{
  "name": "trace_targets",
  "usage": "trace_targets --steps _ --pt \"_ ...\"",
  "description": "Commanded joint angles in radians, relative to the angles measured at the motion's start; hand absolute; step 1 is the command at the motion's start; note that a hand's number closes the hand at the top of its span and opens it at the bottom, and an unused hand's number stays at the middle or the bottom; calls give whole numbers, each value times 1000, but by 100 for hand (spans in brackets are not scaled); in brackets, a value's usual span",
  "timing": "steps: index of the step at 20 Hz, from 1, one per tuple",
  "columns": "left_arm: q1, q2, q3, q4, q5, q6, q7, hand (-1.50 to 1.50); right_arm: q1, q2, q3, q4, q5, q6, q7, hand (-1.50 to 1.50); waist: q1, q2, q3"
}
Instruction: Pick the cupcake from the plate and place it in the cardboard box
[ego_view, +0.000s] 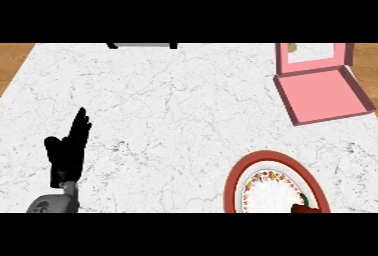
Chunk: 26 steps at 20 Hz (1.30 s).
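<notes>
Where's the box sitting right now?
In the head view the open pink box lies at the counter's far right, lid raised behind it, beyond the red-rimmed plate at the lower right.

White marble counter with fine grey veins, pink open box, red-rimmed plate with white centre and floral band, dark red cupcake, black left hand, grey forearm, wooden floor
</notes>
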Motion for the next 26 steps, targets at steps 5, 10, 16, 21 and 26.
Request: trace_targets --steps 5,10,16,21,26 --pt "-51 -24 -24 30 -28 2 16 0 -299 271 109 235 193 106 54 150 46 9 1" --pt "-87 -21 -11 56 -16 -14 20 0 -466 429 154 489 338 132 -22 150 46 11 1" --pt "-113 4 11 53 -15 -20 38 0 -644 579 171 776 454 107 -7 150 48 14 2" --pt "-22 -3 -13 -8 -6 -54 -3 0 -745 650 163 968 455 241 -45 -150 63 15 3" --pt "-43 -14 -4 31 -17 -33 -18 0 -799 689 95 1093 400 354 -179 -150 55 19 3"
